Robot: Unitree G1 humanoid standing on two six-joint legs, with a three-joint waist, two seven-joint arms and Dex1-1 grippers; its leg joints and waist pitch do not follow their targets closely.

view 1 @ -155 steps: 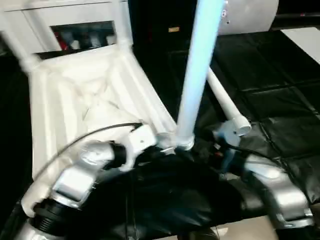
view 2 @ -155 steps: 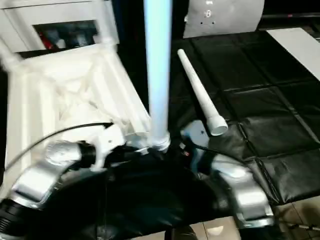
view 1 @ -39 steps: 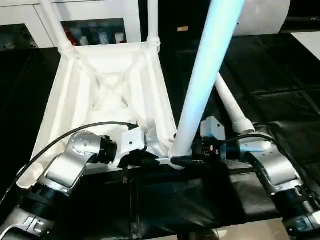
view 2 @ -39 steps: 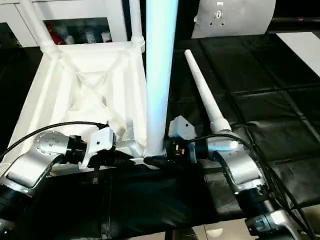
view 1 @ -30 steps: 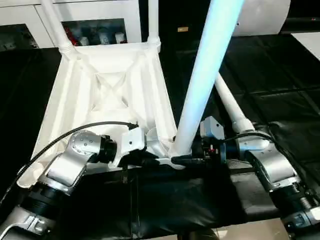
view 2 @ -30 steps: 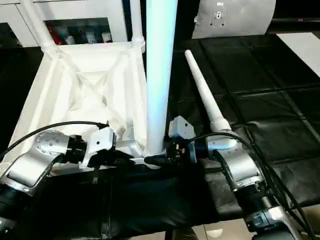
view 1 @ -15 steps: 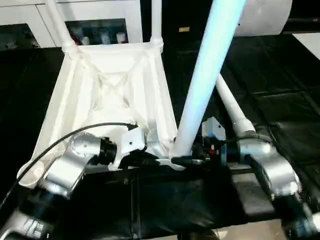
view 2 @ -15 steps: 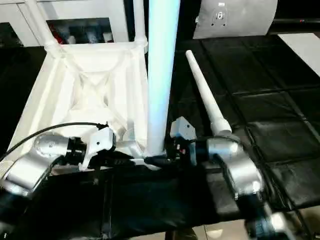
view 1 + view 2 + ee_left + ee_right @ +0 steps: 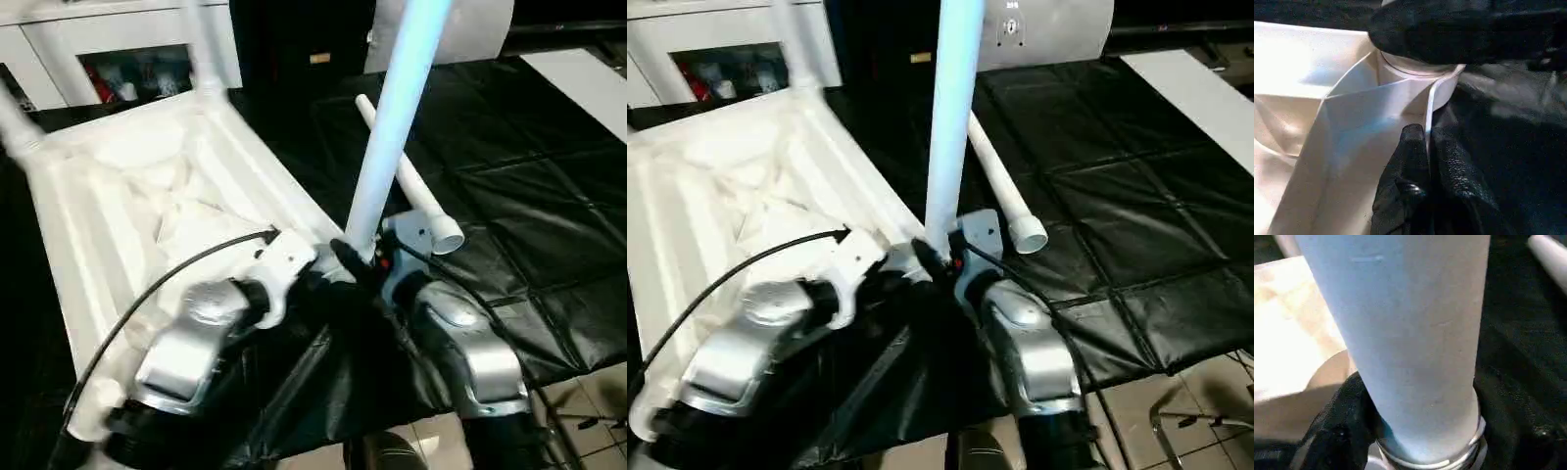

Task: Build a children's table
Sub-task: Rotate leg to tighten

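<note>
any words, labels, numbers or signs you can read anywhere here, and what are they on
No text can be read in these pictures.
Small yellowish label on the dark wall behind the table: too small and blurred to read.
Dark mark on the grey panel at the back: blurred, not readable.
Coloured items in the white cabinet: any print is too blurred to read.
All-white plastic tabletop and upright white tube leg: no markings visible.
</note>
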